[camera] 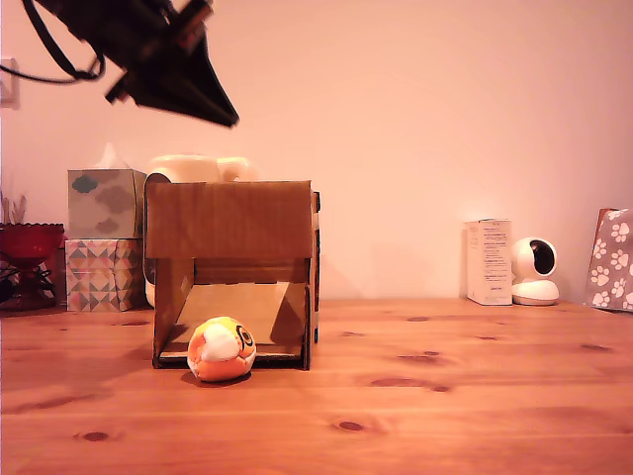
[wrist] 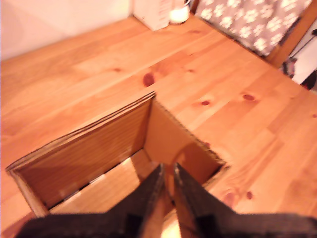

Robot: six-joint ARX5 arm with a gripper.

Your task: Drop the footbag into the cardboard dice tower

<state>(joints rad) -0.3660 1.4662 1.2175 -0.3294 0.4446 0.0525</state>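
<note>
The footbag [camera: 221,349], orange with yellow and white panels and a dark eye-like mark, lies on the wooden table just in front of the cardboard dice tower's [camera: 232,223] front opening, at the foot of its sloped ramp. My gripper [camera: 229,119] hangs high above the tower, toward the exterior view's left, tapering to a point. In the wrist view my gripper [wrist: 168,168] looks down into the tower's open top [wrist: 163,134]. Its dark fingers [wrist: 148,198] stand almost together with nothing between them. A bit of the footbag shows at the wrist view's bottom edge.
Two patterned tissue boxes [camera: 104,242] and a red bowl stand [camera: 28,247] sit behind the tower at the exterior view's left. A white carton [camera: 489,261], a small white camera [camera: 535,271] and a paw-print bag [camera: 613,259] stand at the back right. Table [camera: 445,396].
</note>
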